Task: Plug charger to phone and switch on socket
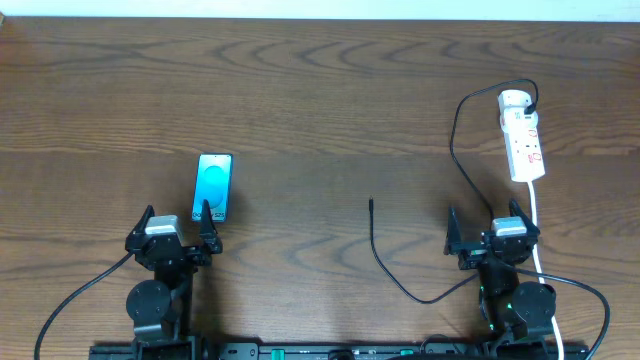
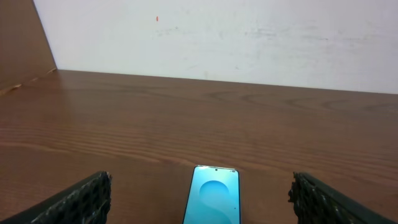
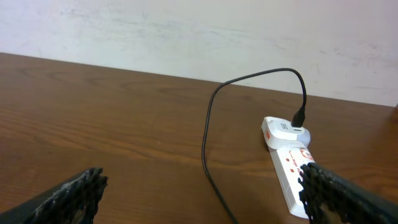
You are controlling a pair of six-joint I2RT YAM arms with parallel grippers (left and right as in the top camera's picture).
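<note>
Dark wood-grain table (image 1: 320,90) fills the overhead view, with a pale wall behind it in both wrist views. No step of the task looks begun: nothing is held, the plug is not in the phone, and no gripper is at the switch.

Nearest, at the lower left of the overhead frame, the left gripper (image 1: 178,215) stands with its jaws spread wide and empty. The phone (image 1: 212,186) lies flat just beyond it, screen up and lit cyan. In the left wrist view the phone's far end shows between the two fingers (image 2: 81,199); whether one finger touches its edge I cannot tell.

At the lower right, the right gripper (image 1: 487,222) is likewise spread wide and holds nothing.

Between the arms, the charger cable (image 1: 378,255) runs up from the lower centre to its plug tip (image 1: 371,203), which lies loose on the wood, well apart from the phone.

Farthest, at the upper right, the power strip (image 1: 524,140) lies with a white adapter (image 1: 515,100) at its far end, the cable's other end looping into it.

By my judgement the next move calls for pinching the thin cable close behind the tip, so it can be steered to the phone's port while the phone is steadied.
</note>
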